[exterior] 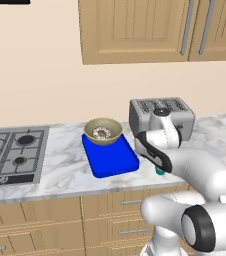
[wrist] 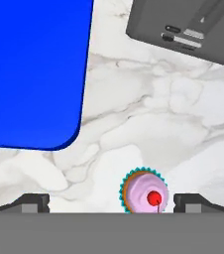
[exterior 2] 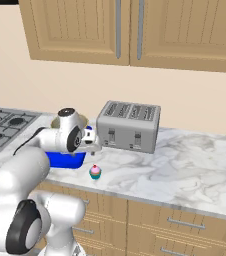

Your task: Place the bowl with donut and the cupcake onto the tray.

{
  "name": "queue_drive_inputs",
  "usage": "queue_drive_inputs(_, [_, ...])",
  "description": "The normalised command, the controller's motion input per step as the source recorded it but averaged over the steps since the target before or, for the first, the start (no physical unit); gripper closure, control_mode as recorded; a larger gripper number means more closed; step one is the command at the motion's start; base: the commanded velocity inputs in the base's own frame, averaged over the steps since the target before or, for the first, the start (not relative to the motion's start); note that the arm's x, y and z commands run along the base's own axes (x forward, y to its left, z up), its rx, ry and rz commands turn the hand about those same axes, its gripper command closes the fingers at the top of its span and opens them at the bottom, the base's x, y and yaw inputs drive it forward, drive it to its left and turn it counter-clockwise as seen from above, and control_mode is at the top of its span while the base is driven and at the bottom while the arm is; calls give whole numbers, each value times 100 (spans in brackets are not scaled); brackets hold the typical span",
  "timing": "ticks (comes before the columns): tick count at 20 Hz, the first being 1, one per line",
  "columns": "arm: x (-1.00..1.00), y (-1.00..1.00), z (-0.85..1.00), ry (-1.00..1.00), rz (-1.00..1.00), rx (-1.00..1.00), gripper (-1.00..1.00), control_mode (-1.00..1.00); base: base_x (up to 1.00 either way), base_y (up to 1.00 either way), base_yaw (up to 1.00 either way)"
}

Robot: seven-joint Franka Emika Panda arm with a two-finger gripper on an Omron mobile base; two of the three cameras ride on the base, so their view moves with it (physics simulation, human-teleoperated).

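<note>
One bowl [exterior: 103,131] sits on the far end of the blue tray [exterior: 112,160], with the donut [exterior: 101,133] lying inside it. The tray rests on the marble counter [exterior: 60,165], between the stove [exterior: 12,154] on the left and the toaster [exterior: 161,117] on the right.

The cupcake [exterior 2: 95,172] stands upright on the counter, off the tray, near its right front corner and in front of the toaster. In the left base view only a sliver of its teal wrapper [exterior: 159,172] peeks out from behind the arm's wrist.

In the hand view, the cupcake [wrist: 144,192] lies low in the picture between the two finger tips [wrist: 34,203], showing pink frosting, a red top and a frilled teal wrapper. The gripper [wrist: 112,203] is spread wide, with clear counter on either side of the cupcake, and holds nothing. The tips do not touch the cupcake. How high the gripper is above the counter I cannot tell. The tray's rounded corner [wrist: 59,141] shows to the upper left of this view, the toaster's front [wrist: 183,34] to the upper right.

In the right base view the hand [exterior 2: 87,142] hangs over the counter just above and left of the cupcake, beside the tray's edge [exterior 2: 67,161].
</note>
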Motion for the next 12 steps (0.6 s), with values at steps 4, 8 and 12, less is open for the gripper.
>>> queue_drive_inputs(4, [-3,-14,-23,0,-24,10,-100,-100,0,0,0])
queue_drive_inputs(8, [0,-15,-24,0,-20,6,-100,-100,0,0,0])
queue_drive_inputs(12, [0,-22,-25,0,-18,2,-100,-100,0,0,0])
